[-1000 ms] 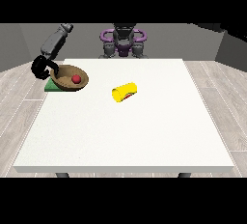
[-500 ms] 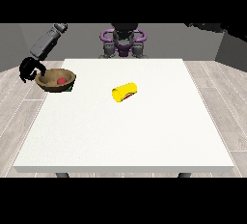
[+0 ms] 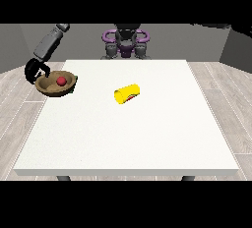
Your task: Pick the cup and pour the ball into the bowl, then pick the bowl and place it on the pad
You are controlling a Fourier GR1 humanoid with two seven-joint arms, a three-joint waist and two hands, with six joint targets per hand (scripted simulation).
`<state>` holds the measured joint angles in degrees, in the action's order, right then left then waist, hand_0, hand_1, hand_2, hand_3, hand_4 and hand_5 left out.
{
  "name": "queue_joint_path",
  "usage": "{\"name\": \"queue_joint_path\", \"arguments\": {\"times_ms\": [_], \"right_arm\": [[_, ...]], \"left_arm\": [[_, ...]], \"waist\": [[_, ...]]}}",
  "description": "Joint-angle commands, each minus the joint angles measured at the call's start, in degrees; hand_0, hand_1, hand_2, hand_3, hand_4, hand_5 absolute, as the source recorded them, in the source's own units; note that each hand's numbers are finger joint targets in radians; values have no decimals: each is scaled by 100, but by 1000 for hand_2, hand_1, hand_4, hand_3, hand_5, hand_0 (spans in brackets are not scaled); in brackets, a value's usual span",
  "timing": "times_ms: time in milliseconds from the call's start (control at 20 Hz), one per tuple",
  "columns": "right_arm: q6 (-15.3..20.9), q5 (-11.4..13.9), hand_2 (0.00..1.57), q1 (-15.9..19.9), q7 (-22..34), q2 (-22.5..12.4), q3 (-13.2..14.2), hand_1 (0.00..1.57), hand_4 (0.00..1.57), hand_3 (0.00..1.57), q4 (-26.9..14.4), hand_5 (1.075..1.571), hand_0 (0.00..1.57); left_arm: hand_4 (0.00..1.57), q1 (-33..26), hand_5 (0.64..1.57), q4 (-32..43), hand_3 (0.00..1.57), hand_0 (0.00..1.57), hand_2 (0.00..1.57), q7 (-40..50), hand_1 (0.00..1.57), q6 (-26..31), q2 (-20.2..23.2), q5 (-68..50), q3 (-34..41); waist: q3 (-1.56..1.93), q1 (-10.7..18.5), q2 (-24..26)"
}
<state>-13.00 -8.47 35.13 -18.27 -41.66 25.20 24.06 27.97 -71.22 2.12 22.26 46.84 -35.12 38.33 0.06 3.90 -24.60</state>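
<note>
The hand at the view's left (image 3: 34,70) was curled on the rim of the brown wooden bowl (image 3: 51,87) – red ball (image 3: 61,81) inside – holding it at the white table's (image 3: 128,133) left edge, over a barely visible green pad (image 3: 72,89). The yellow cup (image 3: 127,94) lay on its side mid-table, apparently emptied.

The bowl (image 3: 57,84) hides nearly all the green pad (image 3: 73,89) beneath it.
</note>
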Motion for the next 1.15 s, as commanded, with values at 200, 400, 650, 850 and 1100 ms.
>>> {"name": "queue_joint_path", "arguments": {"times_ms": [200,400,650,850,1100], "right_arm": [[-71,158,1571,-51,702,26,-264,1571,970,1374,-120,1562,1571],[82,-337,1571,106,1270,-159,227,1571,622,1367,-238,1562,1571],[104,-98,0,22,1050,-290,64,0,0,0,-443,1503,0],[206,20,0,-27,1347,-311,-45,0,0,0,-600,1471,0],[-260,-98,0,691,1870,-35,-250,0,701,0,97,1219,0]], "left_arm": [[670,-241,1554,350,0,0,0,-27,0,92,-83,188,-257],[658,-215,1541,883,0,0,0,-241,0,267,137,222,-97],[654,-88,1546,426,0,0,0,224,0,166,347,-106,-76],[983,-81,1570,-266,0,0,0,883,0,-91,-373,-514,-554],[983,-460,1570,369,0,0,0,959,0,-250,-632,9,-941]], "waist": [[-6,-75,739],[-10,-219,752],[4,54,618],[12,-57,1459],[-35,-399,2884]]}}
